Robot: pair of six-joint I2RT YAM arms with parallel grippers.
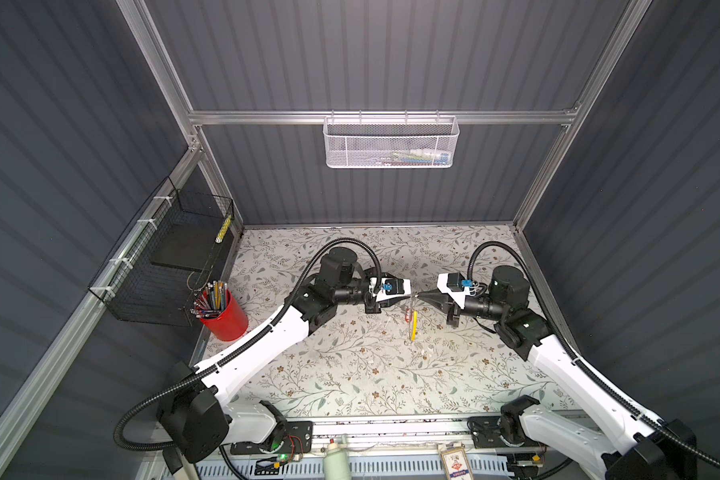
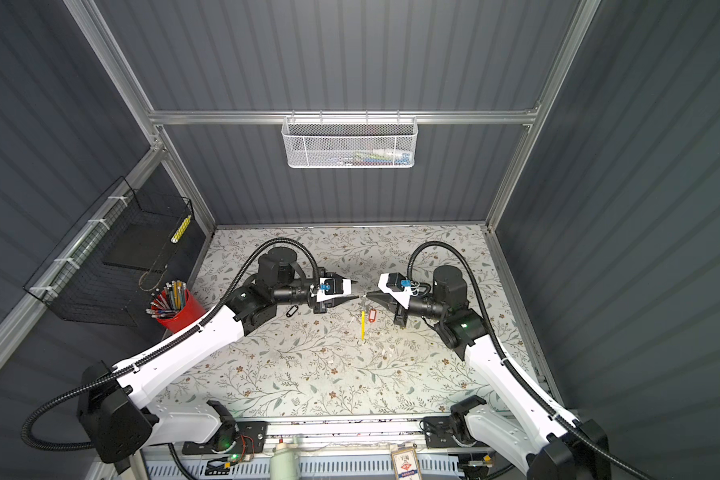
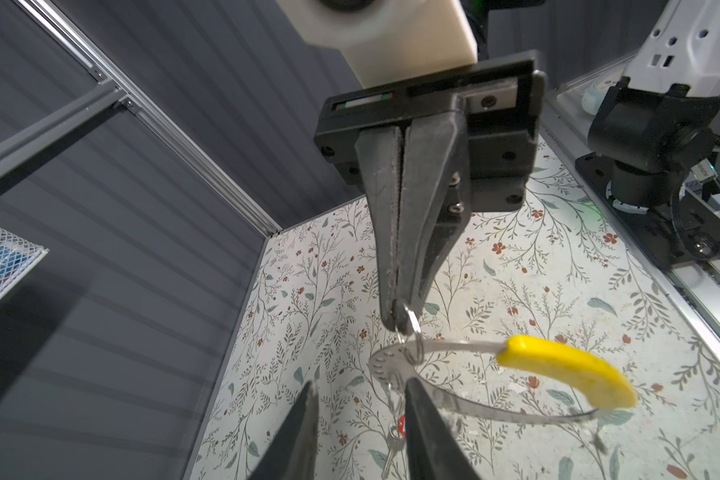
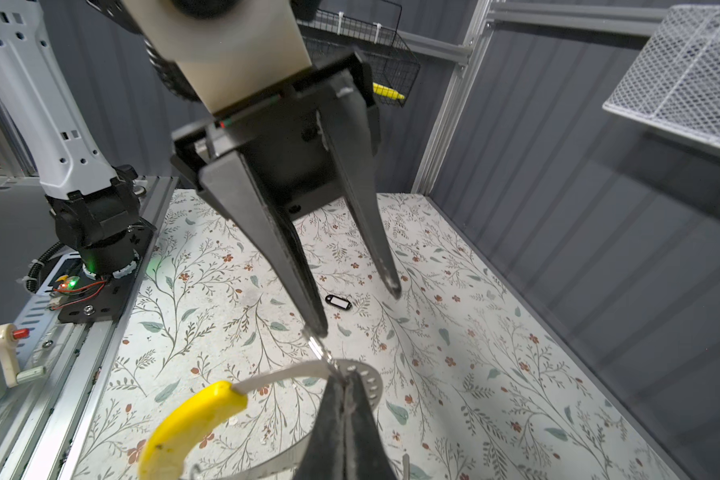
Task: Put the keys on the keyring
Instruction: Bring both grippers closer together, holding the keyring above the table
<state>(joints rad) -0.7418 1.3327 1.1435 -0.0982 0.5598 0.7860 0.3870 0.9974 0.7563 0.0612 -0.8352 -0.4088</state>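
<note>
The keyring, a thin metal hoop with a yellow segment, hangs above the table in both top views. My right gripper is shut on its studded end. A small split ring loops around the hoop there. Below it a red tag lies on the table. My left gripper faces the right one, open, with one fingertip at the split ring. A black-rimmed tag lies on the table by the left arm.
A red cup of pens stands at the table's left edge under a black wire basket. A white mesh basket hangs on the back wall. The floral table is walled on three sides.
</note>
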